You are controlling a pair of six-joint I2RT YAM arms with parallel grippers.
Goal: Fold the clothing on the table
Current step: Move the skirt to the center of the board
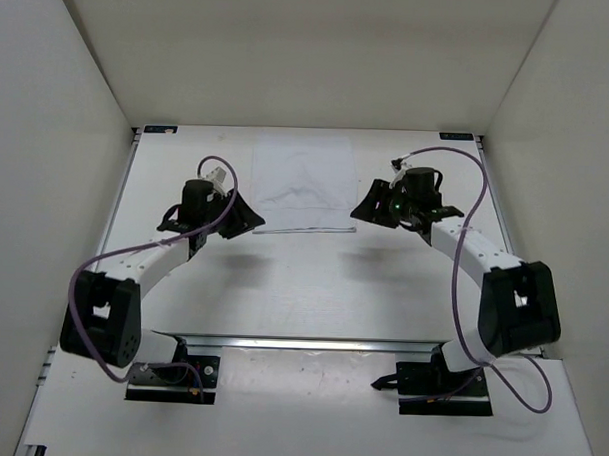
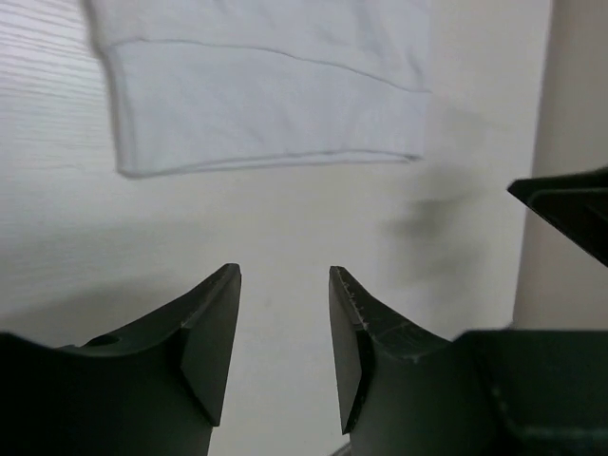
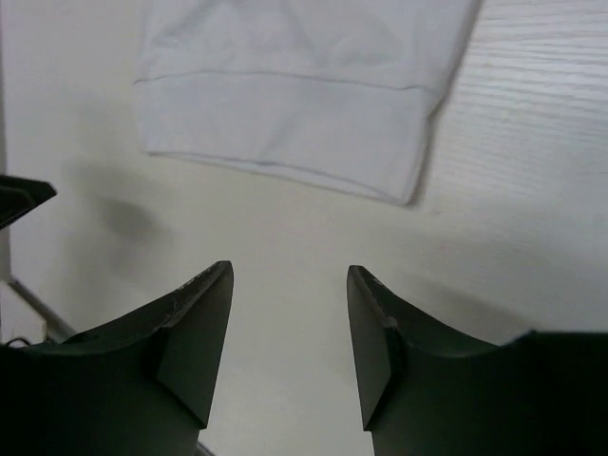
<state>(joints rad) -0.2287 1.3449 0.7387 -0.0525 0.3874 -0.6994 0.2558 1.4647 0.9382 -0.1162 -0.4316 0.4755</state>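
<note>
The white clothing (image 1: 301,183) lies flat as a folded rectangle at the far middle of the table (image 1: 303,278). Its near hem shows in the left wrist view as clothing (image 2: 266,104) and in the right wrist view as clothing (image 3: 304,95). My left gripper (image 1: 247,222) hovers just left of its near-left corner, jaws apart, nothing between them (image 2: 284,275). My right gripper (image 1: 368,211) hovers just right of its near-right corner, jaws apart and empty (image 3: 290,271). Neither gripper touches the cloth.
Off-white enclosure walls (image 1: 48,129) ring the table on the left, back and right. A metal rail (image 1: 310,342) crosses near the arm bases (image 1: 174,376). Purple cables loop along both arms. The right gripper's dark tip shows at the left wrist view's right edge (image 2: 570,204).
</note>
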